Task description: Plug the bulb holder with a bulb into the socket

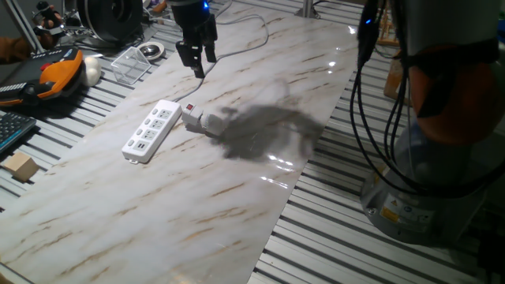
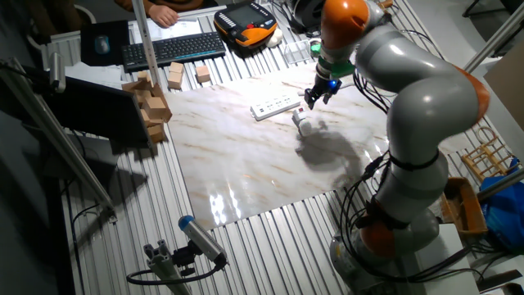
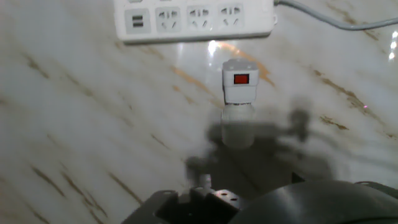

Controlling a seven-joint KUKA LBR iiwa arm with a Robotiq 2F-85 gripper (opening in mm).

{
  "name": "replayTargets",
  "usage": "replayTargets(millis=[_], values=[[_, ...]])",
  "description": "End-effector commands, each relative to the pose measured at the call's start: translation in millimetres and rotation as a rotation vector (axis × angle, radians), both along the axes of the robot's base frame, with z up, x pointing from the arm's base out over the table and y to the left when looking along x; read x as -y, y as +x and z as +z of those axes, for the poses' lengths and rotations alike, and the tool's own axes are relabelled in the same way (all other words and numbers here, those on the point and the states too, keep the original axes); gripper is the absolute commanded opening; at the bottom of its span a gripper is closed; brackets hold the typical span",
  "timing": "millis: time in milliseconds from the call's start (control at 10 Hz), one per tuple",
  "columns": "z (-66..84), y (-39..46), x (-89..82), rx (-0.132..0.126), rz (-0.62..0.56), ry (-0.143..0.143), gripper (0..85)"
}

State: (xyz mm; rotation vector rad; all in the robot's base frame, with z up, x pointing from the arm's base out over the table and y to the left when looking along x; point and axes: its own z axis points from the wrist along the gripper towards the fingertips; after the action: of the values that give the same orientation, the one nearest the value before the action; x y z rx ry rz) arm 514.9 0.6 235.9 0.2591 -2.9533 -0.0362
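The bulb holder (image 1: pixel 197 120) lies on its side on the marble-patterned counter (image 1: pixel 237 205), just beside the cable end of the power strip (image 1: pixel 151 130) but not plugged into it; from the hand view there is a narrow strip of bare counter between the holder's square head, which carries a small red switch (image 3: pixel 240 79), and the strip's long edge. The pale bulb (image 3: pixel 237 129) points away from the power strip, out toward the dark shadow spread over the counter. The gripper (image 1: pixel 196 66) hangs above the counter on the far side of the power strip's cable end, clear of both strip and holder, and its fingers (image 1: pixel 199 69) hold nothing; they point down and are apart, though from either fixed view I cannot tell how wide the gap is. In the hand view the bulb holder sits ahead of the hand's dark body, roughly centred, with the power strip's row of outlets across the top and its white cable (image 3: pixel 336 20) trailing off to one side. Beyond the power strip, off the marble slab, a clear plastic box (image 1: pixel 130 63) and an orange-and-black pendant (image 1: pixel 55 75) rest on the slatted bench.
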Motion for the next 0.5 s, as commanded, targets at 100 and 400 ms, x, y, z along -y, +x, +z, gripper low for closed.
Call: replayTargets(millis=[100, 400], values=[[0.0, -0.4, -0.1, -0.088, 0.243, -0.025, 0.0], [0.0, -0.5, -0.2, -0.083, 0.237, -0.026, 0.0]])
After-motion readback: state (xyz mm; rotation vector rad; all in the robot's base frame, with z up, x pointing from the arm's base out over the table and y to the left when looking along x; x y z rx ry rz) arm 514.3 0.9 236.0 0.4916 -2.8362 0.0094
